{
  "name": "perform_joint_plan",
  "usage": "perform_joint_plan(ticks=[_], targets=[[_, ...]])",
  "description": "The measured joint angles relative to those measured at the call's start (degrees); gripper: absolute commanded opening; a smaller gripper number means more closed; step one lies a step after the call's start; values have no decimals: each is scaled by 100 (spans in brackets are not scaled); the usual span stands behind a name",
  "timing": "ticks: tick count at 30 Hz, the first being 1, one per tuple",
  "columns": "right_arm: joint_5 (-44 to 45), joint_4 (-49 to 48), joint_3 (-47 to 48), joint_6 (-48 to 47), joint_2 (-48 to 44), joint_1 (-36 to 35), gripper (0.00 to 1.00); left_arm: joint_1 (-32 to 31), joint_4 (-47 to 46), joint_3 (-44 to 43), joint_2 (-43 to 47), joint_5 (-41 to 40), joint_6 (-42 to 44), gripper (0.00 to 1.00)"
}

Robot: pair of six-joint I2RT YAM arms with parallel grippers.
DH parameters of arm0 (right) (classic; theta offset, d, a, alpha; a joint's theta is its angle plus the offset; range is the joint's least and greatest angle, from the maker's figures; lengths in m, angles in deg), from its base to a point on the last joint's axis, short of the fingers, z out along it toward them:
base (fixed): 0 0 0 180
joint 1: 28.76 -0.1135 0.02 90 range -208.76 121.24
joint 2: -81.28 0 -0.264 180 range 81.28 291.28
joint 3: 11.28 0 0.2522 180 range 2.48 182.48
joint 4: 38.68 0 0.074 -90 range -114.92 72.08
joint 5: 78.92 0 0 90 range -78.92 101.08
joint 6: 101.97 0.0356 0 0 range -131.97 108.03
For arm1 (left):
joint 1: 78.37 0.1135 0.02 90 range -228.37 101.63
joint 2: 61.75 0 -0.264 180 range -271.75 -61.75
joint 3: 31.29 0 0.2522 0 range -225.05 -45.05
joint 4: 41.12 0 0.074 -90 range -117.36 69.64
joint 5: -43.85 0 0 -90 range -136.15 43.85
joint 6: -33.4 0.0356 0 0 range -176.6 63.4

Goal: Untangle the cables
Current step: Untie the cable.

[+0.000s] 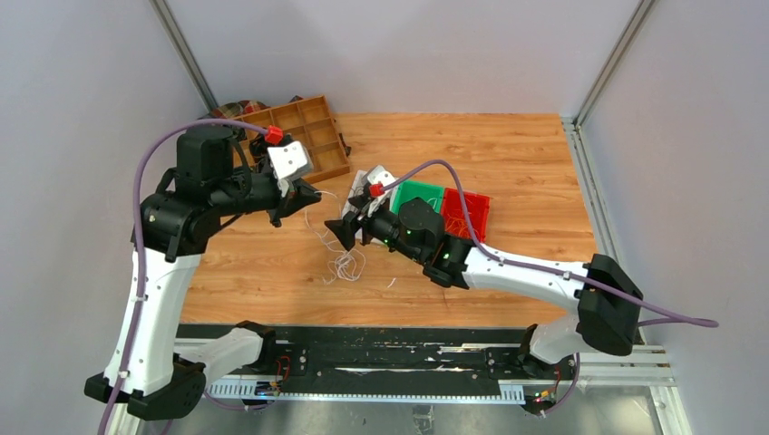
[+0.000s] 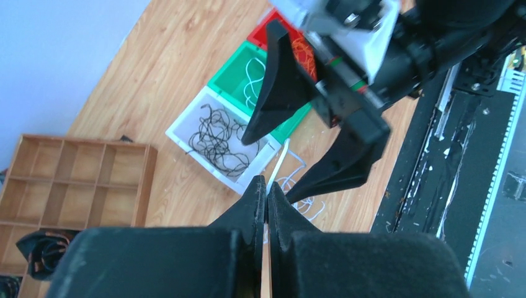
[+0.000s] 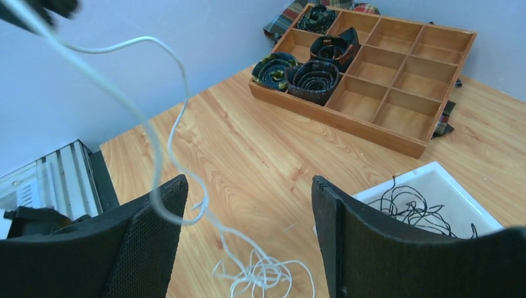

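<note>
A tangle of white cables (image 1: 345, 265) lies on the wooden table. One white strand (image 3: 162, 118) rises from that tangle (image 3: 263, 273) to my left gripper (image 1: 304, 195), whose fingertips (image 2: 267, 186) are shut on it above the table. My right gripper (image 1: 349, 231) hovers open just right of the hanging strand. In the right wrist view the strand passes close by the left finger (image 3: 158, 217) of the right gripper (image 3: 248, 181), and nothing is pinched. Black cables (image 2: 217, 139) lie in a white bin (image 2: 186, 138), a white cable in a green bin (image 2: 239, 77), and orange cables (image 2: 303, 48) in a red bin.
The white bin (image 1: 379, 176), green bin (image 1: 419, 194) and red bin (image 1: 468, 213) stand in a row behind my right arm. A wooden compartment tray (image 1: 304, 131) with dark rolled ties (image 3: 310, 74) sits at the back left. Grey walls enclose the table.
</note>
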Motion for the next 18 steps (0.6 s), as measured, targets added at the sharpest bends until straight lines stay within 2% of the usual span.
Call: perform_joint_plan(ticks=[5,18], targets=[[142,-455,142,-4,400,0,65,-4,48,-365,-7,334,-94,1],[507,-813,79,-15,879,0,64,-9,44,-2146,-516,1215,-308,0]])
